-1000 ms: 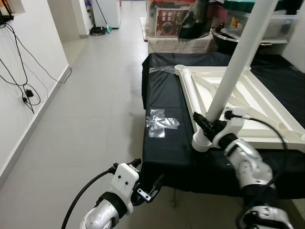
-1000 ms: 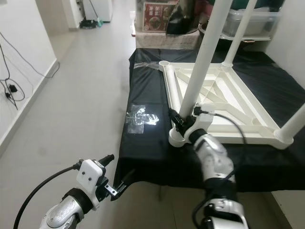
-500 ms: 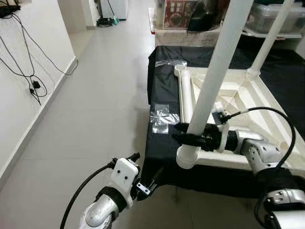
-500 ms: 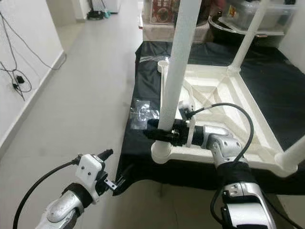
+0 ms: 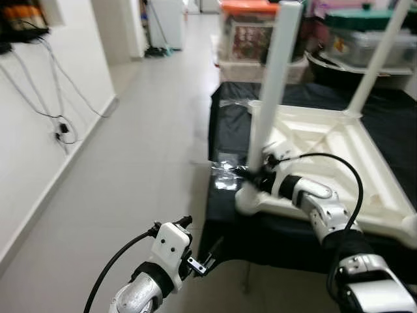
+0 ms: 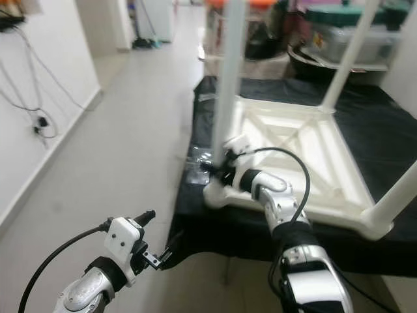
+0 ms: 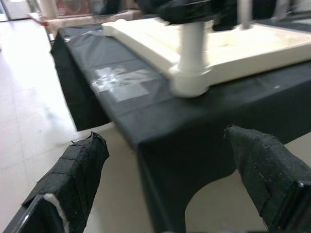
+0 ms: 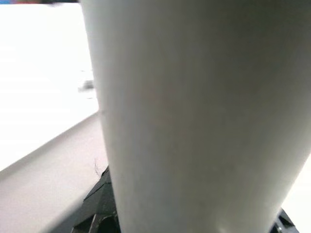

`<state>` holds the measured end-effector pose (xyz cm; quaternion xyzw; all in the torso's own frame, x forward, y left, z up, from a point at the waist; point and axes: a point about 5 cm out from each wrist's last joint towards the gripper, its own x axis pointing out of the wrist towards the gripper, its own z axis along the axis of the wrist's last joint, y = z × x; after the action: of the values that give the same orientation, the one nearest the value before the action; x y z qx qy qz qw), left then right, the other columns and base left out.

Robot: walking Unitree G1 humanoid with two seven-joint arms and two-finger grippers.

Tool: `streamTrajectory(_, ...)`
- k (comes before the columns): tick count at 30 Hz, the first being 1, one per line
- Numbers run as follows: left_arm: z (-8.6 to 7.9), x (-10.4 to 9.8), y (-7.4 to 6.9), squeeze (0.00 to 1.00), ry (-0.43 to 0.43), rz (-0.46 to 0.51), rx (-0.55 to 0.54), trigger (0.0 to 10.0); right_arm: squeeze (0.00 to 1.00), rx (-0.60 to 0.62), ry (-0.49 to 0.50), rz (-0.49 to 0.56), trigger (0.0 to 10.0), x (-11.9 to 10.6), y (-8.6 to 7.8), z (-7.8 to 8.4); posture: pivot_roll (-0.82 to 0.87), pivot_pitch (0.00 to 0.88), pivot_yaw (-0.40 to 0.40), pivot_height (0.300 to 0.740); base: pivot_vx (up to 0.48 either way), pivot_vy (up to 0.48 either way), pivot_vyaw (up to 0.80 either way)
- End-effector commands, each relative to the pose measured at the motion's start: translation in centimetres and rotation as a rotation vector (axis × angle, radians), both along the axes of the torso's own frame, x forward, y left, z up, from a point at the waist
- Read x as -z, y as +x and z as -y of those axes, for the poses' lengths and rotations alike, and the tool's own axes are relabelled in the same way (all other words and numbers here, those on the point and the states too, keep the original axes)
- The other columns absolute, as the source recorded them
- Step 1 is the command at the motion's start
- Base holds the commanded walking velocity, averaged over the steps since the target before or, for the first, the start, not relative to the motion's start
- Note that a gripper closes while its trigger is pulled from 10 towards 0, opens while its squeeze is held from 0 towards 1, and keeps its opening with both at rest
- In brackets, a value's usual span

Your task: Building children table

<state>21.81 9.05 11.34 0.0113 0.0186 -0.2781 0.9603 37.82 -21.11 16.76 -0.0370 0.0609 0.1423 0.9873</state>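
Note:
A white children's table (image 5: 326, 150) lies upside down on a surface under black cloth (image 5: 228, 124). Its near-left leg (image 5: 277, 78) stands upright in the corner socket. My right gripper (image 5: 257, 176) is shut on that leg just above the socket; in the right wrist view the leg (image 8: 194, 121) is seen close up with a black finger (image 8: 99, 204) beside it. Another leg (image 5: 381, 55) stands at the far corner, and a third (image 6: 391, 202) at the near right. My left gripper (image 7: 163, 141) hangs open and low before the cloth's front corner, holding nothing.
A clear tape patch (image 5: 225, 179) sticks to the cloth beside the socket. Storage boxes (image 5: 251, 32) stand behind the surface. A white wall with dangling cables (image 5: 58, 124) runs along the left. Tiled floor (image 5: 150, 130) lies open between wall and surface.
The whole view has shifted as I moved. My right gripper has stayed clamped on the leg. The left arm hangs much as before.

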Motion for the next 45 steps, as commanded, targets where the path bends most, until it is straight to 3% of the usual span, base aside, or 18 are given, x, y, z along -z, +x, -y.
streamTrajectory(1,-0.1,0.3,0.1,0.0,0.007,-0.01,0.001,10.0,0.0,0.331,-0.033,-0.102,0.0,1.6,-0.3,3.3,0.1,0.065,-0.034,0.74,0.0,0.0,0.0)
streamTrajectory(7,-0.1,0.3,0.1,0.0,0.008,-0.012,0.002,10.0,0.0,0.65,0.035,-0.09,0.0,2.1,-1.3,5.3,0.1,0.069,-0.033,0.74,0.0,0.0,0.0)
streamTrajectory(12,-0.1,0.3,0.1,0.0,0.008,-0.013,0.003,10.0,0.0,0.878,0.168,-0.094,0.0,3.6,-2.7,2.9,0.1,0.069,-0.033,0.74,0.0,0.0,0.0)
streamTrajectory(13,-0.1,0.3,0.1,0.0,0.008,-0.013,0.003,10.0,0.0,0.848,0.212,-0.096,10.0,3.8,-2.5,1.4,0.11,0.069,-0.034,0.74,0.0,0.0,0.0)
streamTrajectory(15,-0.1,0.3,0.1,0.0,0.008,-0.013,0.002,10.0,0.0,0.811,0.236,-0.096,10.0,3.8,-2.1,0.4,0.11,0.069,-0.034,0.74,0.0,0.0,0.0)
streamTrajectory(16,-0.1,0.3,0.1,0.0,0.008,-0.013,0.002,10.0,0.3,0.753,0.257,-0.067,10.0,3.5,-1.8,-0.4,0.1,0.065,-0.036,0.74,0.0,0.0,0.0)
streamTrajectory(17,-0.1,0.3,0.1,0.0,0.008,-0.013,0.002,10.0,0.3,0.753,0.257,-0.067,10.0,3.5,-1.8,-0.4,0.1,0.065,-0.036,0.74,0.0,0.0,0.0)
streamTrajectory(18,-0.1,0.3,0.1,0.0,0.007,-0.013,0.002,10.0,1.0,0.713,0.289,-0.04,10.0,3.2,-1.5,-1.0,0.1,0.065,-0.036,0.74,0.0,0.0,0.0)
streamTrajectory(22,-0.1,0.3,0.1,0.0,0.007,-0.013,0.002,10.0,1.0,0.669,0.302,-0.005,10.0,2.7,-1.2,-1.3,0.1,0.062,-0.038,0.74,0.0,0.0,0.0)
streamTrajectory(23,-0.1,0.3,0.1,0.0,0.007,-0.013,0.002,10.0,0.41,0.615,0.318,0.05,10.0,1.9,-0.9,-1.5,0.1,0.058,-0.038,0.74,0.0,0.0,0.0)
streamTrajectory(24,0.0,0.4,0.1,0.0,0.006,-0.013,0.002,10.0,0.0,0.539,0.352,0.102,10.0,1.2,-0.7,-1.5,0.1,0.054,-0.038,0.74,0.0,0.0,0.0)
streamTrajectory(25,0.0,0.4,0.1,0.0,0.006,-0.013,0.003,10.0,0.0,0.378,0.395,0.131,10.0,0.6,-0.4,-1.6,0.1,0.052,-0.039,0.74,0.0,0.0,0.0)
streamTrajectory(27,0.0,0.4,0.1,0.0,0.006,-0.013,0.003,10.0,0.0,0.378,0.395,0.131,10.0,0.6,-0.4,-1.6,0.1,0.052,-0.039,0.74,0.0,0.0,0.0)
streamTrajectory(31,0.1,0.5,0.0,0.0,0.005,-0.013,0.006,10.0,0.0,-0.221,0.468,0.089,10.0,-0.3,-1.9,-2.7,0.1,0.043,-0.036,0.74,0.0,0.0,0.0)
streamTrajectory(35,0.0,0.5,0.0,0.0,0.005,-0.014,0.007,10.0,0.0,-0.493,0.459,0.027,10.0,-0.4,-3.4,-3.3,0.1,0.038,-0.035,0.74,0.0,0.0,0.0)
streamTrajectory(37,0.0,0.6,0.0,0.0,0.007,-0.015,0.009,10.0,0.0,-0.774,0.412,-0.047,10.0,-0.5,-5.2,-4.0,0.1,0.033,-0.036,0.74,0.0,0.0,0.0)
streamTrajectory(40,0.0,0.6,0.0,0.0,0.007,-0.015,0.009,10.0,0.0,-0.774,0.412,-0.047,10.0,-0.5,-5.2,-4.0,0.1,0.033,-0.036,0.74,0.0,0.0,0.0)
streamTrajectory(45,0.0,0.6,0.0,0.0,0.009,-0.015,0.009,10.0,0.0,-0.996,0.335,-0.1,10.0,-0.5,-6.0,-5.0,0.1,0.029,-0.039,0.74,0.0,0.0,0.0)
